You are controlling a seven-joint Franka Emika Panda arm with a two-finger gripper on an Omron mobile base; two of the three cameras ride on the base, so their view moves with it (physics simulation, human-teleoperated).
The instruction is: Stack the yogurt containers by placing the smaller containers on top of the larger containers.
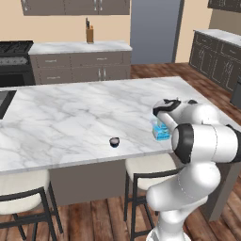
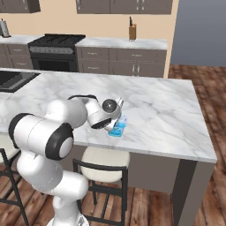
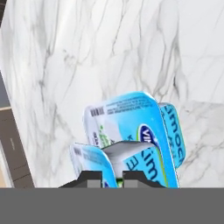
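The larger container, a light-blue tub with printed labels, sits near the front edge of the marble island, right under my hand. In the hand view the tub is tilted with its pale lid rim towards the camera. My gripper is shut on the smaller container, a light-blue tub held above the larger one, and both dark fingertips touch it. From the right, the tub peeks out below the hand. A tiny dark cup stands upright on the counter about a hand's width left of the tub, apart from it.
Two stools stand under the island's front edge. A sink is set into the island's far left. A stove and a knife block are on the back counter.
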